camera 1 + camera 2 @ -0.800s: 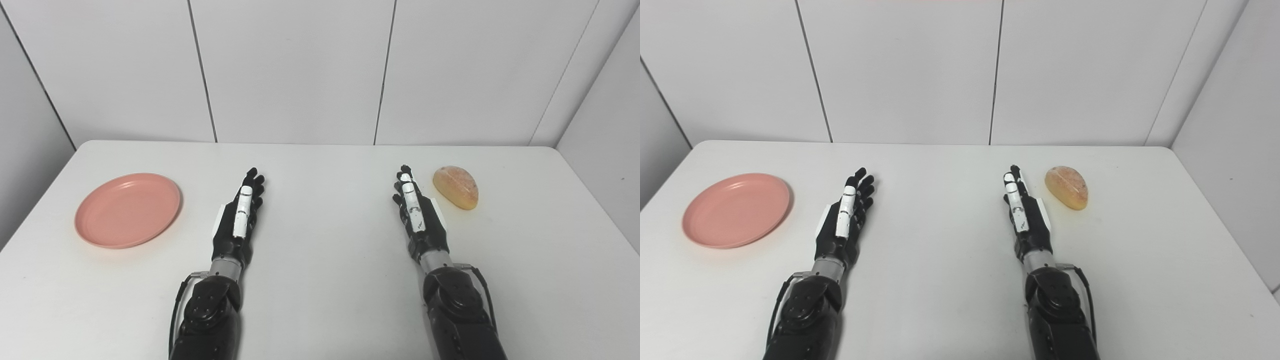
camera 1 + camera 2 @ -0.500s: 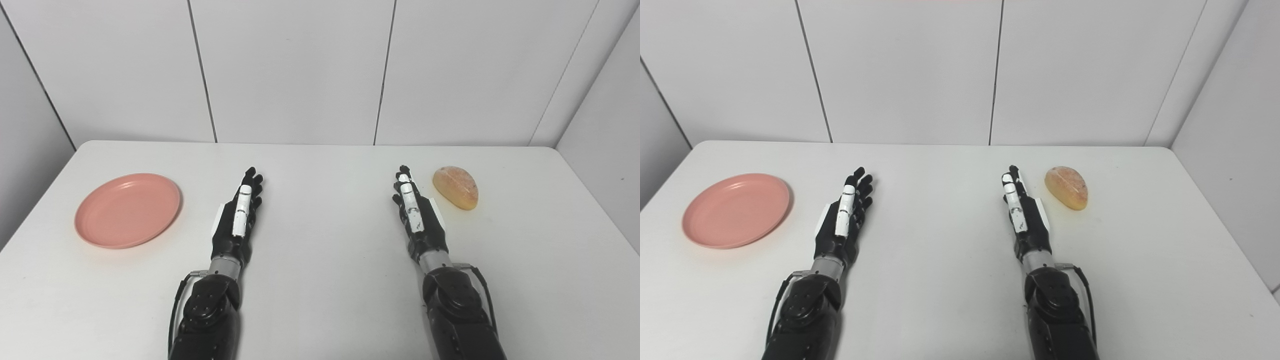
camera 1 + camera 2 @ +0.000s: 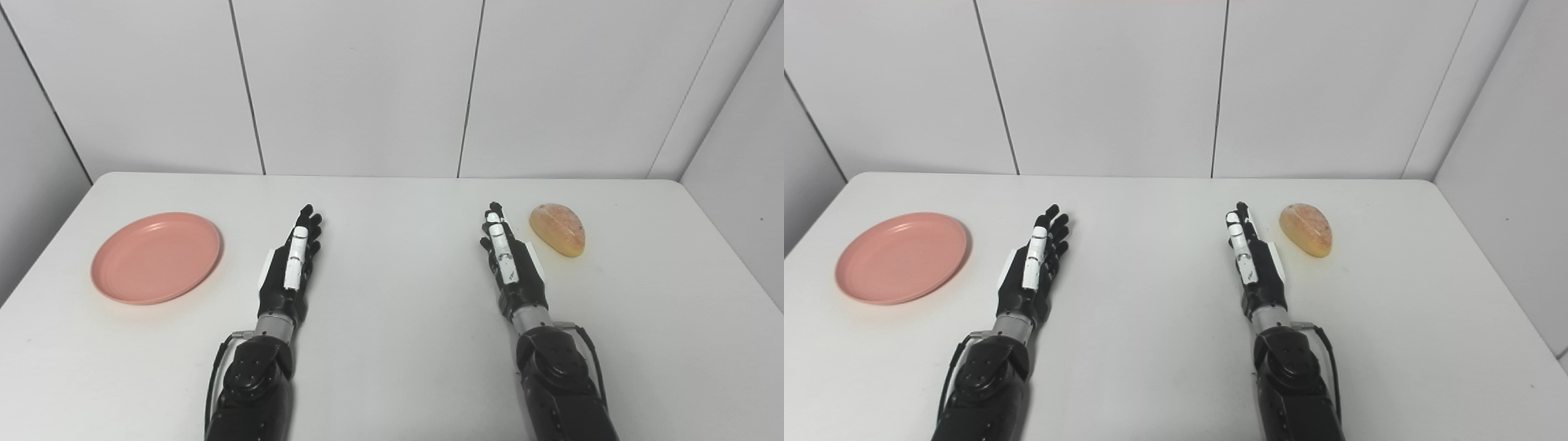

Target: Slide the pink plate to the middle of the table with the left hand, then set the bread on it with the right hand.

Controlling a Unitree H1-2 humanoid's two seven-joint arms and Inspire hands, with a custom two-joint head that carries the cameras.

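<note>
Pink plate (image 3: 155, 257) first: you have exactly one, lying flat at the far left of the white tabletop (image 3: 398, 318), nothing on it and nothing touching it. It sits well clear of the middle of the tabletop.

Moving right, you see the left hand (image 3: 289, 269), one of two hands in view. It is stretched out low over the tabletop with its fingers (image 3: 308, 226) extended and slightly spread, pointing toward the back wall. It holds nothing. A strip of bare tabletop lies between it and the plate's rim, so the two are apart. Its dark forearm comes in from the bottom edge.

Past the middle of the tabletop you reach the right hand (image 3: 512, 269), laid out the same way: fingers straight, close to parallel, aimed away from you, and holding nothing. Whether either palm actually rests on the surface or floats just above it, you cannot tell from these views.

Last on the right is the bread (image 3: 557, 229), a single golden oval roll lying on the tabletop. It is just beside the right hand's fingertips, level with the fingers and to the right, with a narrow gap between them, so there is no contact.
</note>
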